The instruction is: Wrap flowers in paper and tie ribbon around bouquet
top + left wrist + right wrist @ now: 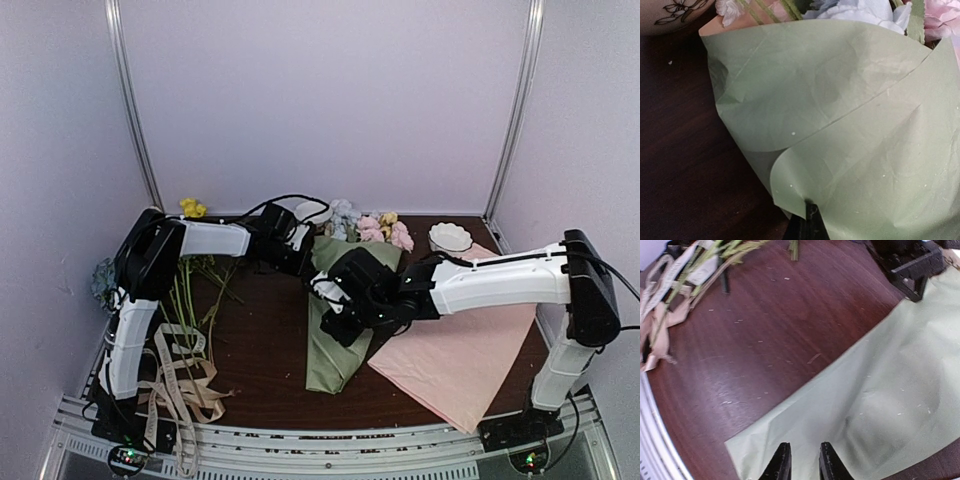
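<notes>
Bouquet: a tapered cone of crinkled olive-green paper, lying on the dark brown wooden table between my two arms. Its narrow end points toward me, and pink, yellow and pale blue blooms show at the far, wide end. Its right flank meets a plain pink rectangular sheet spread at the right.

Step in hand, as I judge it: the wrap is formed and held shut, and tying is not begun. My left gripper is closed near the wide end; the overlapping flap's edge runs into its tips and appears pinched there. My right gripper hovers over the cone's middle, jaws a narrow gap apart, nothing between them.

Loose green-stemmed flowers lie at the left, apart from the cone. Nearer me on that side is a long flat cream-white ribbon, tangled with a tan-peach ribbon; any lettering is too small to read. A small white scalloped bowl stands at the far right.

Next move, in my judgement: the right gripper must come down and close on the wrap near its narrow end while the left guards the seam against springing open.
</notes>
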You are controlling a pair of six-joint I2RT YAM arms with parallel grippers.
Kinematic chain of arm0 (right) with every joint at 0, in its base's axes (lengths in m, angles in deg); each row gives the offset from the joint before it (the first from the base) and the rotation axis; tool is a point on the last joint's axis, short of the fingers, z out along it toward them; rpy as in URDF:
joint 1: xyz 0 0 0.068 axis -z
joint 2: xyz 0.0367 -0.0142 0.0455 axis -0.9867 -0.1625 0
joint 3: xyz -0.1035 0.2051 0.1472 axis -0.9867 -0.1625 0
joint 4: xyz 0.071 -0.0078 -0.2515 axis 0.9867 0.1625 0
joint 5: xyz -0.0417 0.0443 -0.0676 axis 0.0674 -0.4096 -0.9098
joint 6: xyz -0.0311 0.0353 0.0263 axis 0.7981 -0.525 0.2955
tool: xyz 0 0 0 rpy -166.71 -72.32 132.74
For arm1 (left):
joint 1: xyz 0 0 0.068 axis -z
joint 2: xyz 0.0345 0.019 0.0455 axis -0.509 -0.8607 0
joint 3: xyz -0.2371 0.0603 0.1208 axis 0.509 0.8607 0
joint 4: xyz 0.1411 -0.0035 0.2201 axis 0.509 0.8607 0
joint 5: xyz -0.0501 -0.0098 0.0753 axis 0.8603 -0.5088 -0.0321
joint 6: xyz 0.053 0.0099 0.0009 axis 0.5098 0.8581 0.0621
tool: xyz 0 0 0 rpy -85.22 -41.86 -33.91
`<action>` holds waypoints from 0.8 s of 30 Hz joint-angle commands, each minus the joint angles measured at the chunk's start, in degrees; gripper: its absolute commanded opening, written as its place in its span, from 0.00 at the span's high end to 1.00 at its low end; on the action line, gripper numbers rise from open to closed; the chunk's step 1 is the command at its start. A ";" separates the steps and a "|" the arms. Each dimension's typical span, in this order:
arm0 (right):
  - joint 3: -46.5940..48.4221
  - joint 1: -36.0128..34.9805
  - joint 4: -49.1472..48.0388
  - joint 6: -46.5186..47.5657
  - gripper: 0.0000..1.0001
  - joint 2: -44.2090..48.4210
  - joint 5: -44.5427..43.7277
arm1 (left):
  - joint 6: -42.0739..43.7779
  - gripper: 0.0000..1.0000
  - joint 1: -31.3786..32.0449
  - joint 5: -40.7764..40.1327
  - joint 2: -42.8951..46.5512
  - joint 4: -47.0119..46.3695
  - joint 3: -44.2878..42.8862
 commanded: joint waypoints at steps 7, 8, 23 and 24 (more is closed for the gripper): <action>7.39 -2.19 4.98 -1.12 0.87 -12.98 -5.88 | -1.08 1.00 -0.83 0.52 -0.29 -2.34 0.75; 7.20 -2.97 4.64 -0.65 0.87 -13.47 -5.07 | -1.14 1.00 -0.86 0.45 -0.32 -2.41 0.67; 1.74 -4.65 5.26 4.31 0.87 -5.29 -0.68 | -1.68 1.00 -1.05 0.46 -0.72 -1.90 -1.51; 1.64 -5.40 5.43 5.24 0.87 -4.67 -0.88 | -1.77 1.00 -0.99 0.78 -0.52 -1.85 -1.61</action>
